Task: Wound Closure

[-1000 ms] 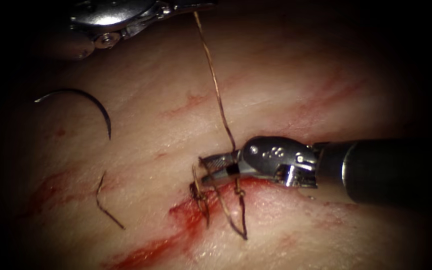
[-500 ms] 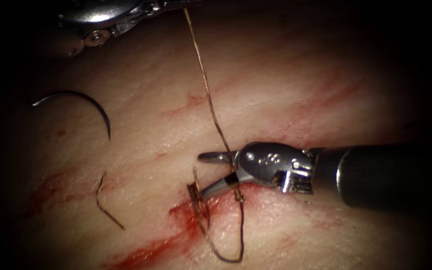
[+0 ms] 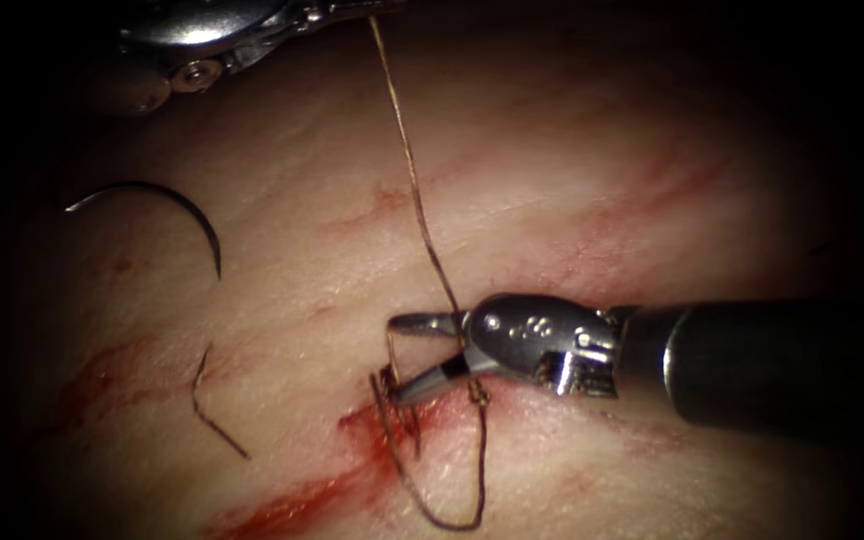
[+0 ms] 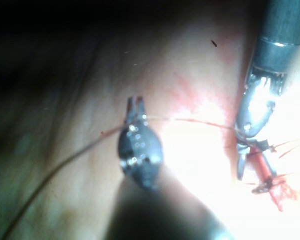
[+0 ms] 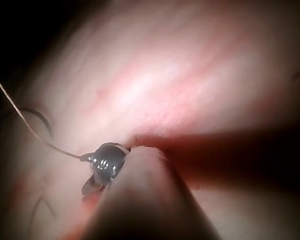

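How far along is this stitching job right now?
Not done yet, still tying: a stitch with a knot sits at the cut, and the needle lies free on the tissue, left of the cut. In hand: the left tool holds the thread; the right tool is open around it. Left: red cut lower left remains unstitched.
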Controlling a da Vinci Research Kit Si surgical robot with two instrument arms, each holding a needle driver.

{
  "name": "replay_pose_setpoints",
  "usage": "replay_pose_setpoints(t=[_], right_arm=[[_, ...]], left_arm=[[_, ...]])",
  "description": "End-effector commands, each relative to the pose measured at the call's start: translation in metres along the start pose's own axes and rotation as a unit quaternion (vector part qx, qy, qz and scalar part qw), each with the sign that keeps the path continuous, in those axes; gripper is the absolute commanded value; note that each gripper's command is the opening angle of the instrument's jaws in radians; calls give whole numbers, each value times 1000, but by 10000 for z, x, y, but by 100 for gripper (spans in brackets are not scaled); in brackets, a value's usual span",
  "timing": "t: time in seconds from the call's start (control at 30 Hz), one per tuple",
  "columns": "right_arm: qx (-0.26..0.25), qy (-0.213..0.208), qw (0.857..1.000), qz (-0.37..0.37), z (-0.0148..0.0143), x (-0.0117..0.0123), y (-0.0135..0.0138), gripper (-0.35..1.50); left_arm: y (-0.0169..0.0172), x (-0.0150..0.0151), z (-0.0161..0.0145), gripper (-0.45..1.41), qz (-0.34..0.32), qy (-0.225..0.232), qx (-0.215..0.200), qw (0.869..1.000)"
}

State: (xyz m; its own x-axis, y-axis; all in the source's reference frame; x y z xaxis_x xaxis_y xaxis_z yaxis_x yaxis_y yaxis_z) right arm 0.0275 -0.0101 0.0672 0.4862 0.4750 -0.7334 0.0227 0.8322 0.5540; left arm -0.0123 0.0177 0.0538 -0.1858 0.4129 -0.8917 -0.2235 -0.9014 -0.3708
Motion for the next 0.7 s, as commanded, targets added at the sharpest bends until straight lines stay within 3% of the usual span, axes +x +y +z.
replay_pose_setpoints(t=[0.03, 0.37, 0.5, 0.57, 0.6, 0.63, 0.67, 0.7], right_arm=[[1, 1, 1000, 4, 12, -2, 0, 148], [0, 6, 1000, 15, 24, 2, -3, 148], [16, 9, 1000, 16, 25, 1, -5, 131], [21, 15, 1000, 13, 25, 0, -5, 108], [23, 20, 999, 12, 24, 0, -5, 78], [25, 29, 999, 9, 23, 1, -5, 12], [27, 35, 999, 8, 22, 1, -4, -35], [24, 38, 999, 9, 21, 2, -2, -35]], left_arm=[[-1, -4, 6, -45, 1, 0, 0, 1000], [-1, -3, 7, -45, 0, 0, 1, 1000], [-2, -2, 7, -45, -1, 0, 1, 1000], [-2, -2, 7, -45, -1, 0, 1, 1000], [-2, -2, 7, -45, -1, 0, 1, 1000], [-2, -2, 7, -45, -1, 0, 1, 1000], [-2, -2, 7, -45, -1, 0, 1, 1000], [-2, -2, 7, -45, -1, 0, 1, 1000]])
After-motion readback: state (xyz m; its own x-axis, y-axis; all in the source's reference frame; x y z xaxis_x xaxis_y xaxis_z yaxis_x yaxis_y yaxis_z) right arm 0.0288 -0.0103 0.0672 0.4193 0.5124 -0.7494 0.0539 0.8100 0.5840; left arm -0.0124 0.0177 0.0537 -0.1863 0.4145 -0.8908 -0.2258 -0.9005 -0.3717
